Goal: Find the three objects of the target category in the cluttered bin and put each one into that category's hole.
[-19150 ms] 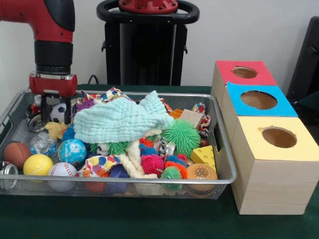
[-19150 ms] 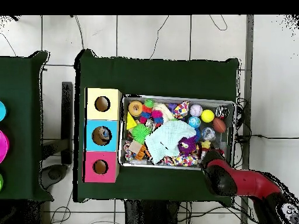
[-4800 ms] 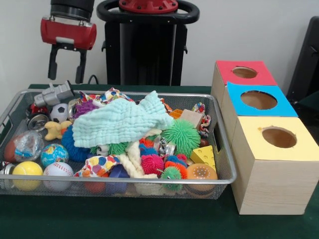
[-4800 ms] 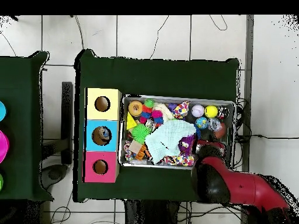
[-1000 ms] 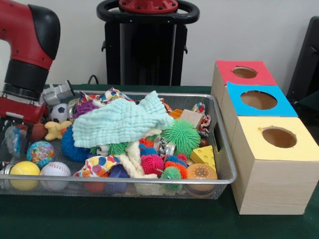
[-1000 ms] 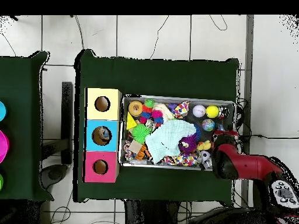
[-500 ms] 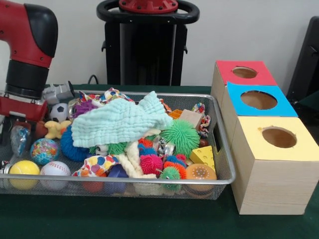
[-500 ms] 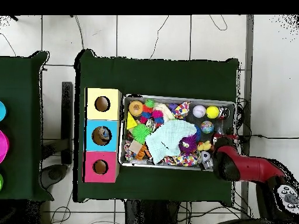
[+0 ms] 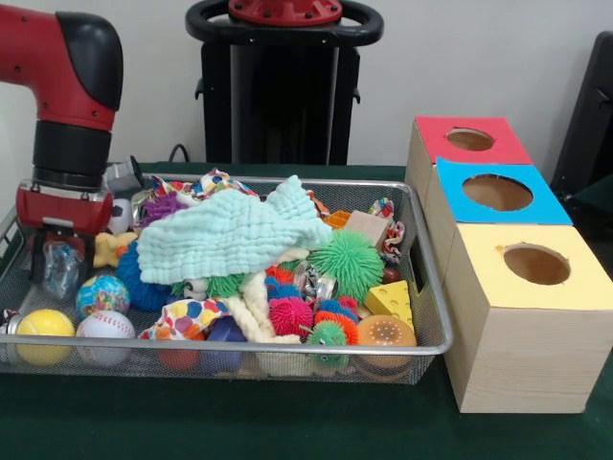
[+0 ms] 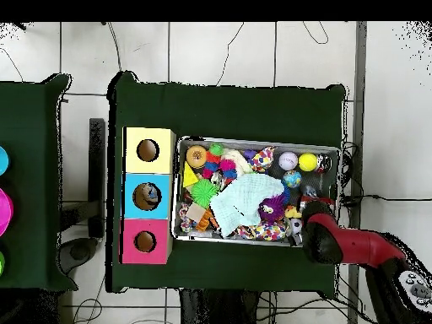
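Note:
The bin point(image 9: 287, 351) is a silver wire-mesh basket full of toys; it also shows in the overhead view point(image 10: 257, 141). My gripper point(image 9: 59, 266) is down in the bin's left end. It is open around a clear, shiny crinkled ball point(image 9: 60, 268) among the other toys. Near it lie a yellow ball point(image 9: 44, 326), a baseball point(image 9: 105, 328) and a globe ball point(image 9: 102, 292). Three boxes stand right of the bin, with a red top point(image 9: 469, 140), a blue top point(image 9: 496, 193) and a yellow top point(image 9: 536, 264), each with a round hole. In the overhead view the red gripper shows over the bin's end.
A mint cloth point(image 9: 235, 235) covers the bin's middle. A green spiky ball point(image 9: 350, 262), a cheese wedge point(image 9: 393, 300) and an orange ball point(image 9: 386, 333) lie near the right end. The robot's black pedestal point(image 9: 283, 86) stands behind the bin.
My gripper has moved right along the bin's left end, moving the clear ball with it. The globe ball has shifted slightly right.

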{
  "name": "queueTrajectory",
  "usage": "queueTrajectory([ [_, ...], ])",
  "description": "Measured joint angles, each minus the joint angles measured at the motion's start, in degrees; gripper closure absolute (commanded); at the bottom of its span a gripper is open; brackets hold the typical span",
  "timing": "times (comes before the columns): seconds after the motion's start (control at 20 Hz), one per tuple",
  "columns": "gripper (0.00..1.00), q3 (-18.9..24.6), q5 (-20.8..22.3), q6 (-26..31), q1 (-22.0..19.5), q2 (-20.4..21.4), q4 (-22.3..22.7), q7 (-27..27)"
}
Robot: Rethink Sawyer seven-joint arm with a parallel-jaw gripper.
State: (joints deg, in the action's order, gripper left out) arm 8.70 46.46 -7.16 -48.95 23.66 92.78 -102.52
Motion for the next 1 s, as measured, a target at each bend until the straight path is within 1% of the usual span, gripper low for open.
queueTrajectory([
  [0.15, 0.00, 1.7, 0.0, 0.0, -1.7, -0.2, 0.7, 0.0],
  [0.3, 0.00, 2.3, 0.4, 0.0, -2.2, -0.2, 0.9, 0.0],
  [0.35, 1.00, 2.3, 0.5, -0.1, -1.9, -0.3, 0.9, 0.0],
  [0.45, 1.00, 2.3, 0.5, -0.1, -1.8, -0.2, 0.9, 0.0],
  [1.0, 1.00, 1.9, 0.5, 0.2, 1.8, -0.1, 0.9, 0.0],
])
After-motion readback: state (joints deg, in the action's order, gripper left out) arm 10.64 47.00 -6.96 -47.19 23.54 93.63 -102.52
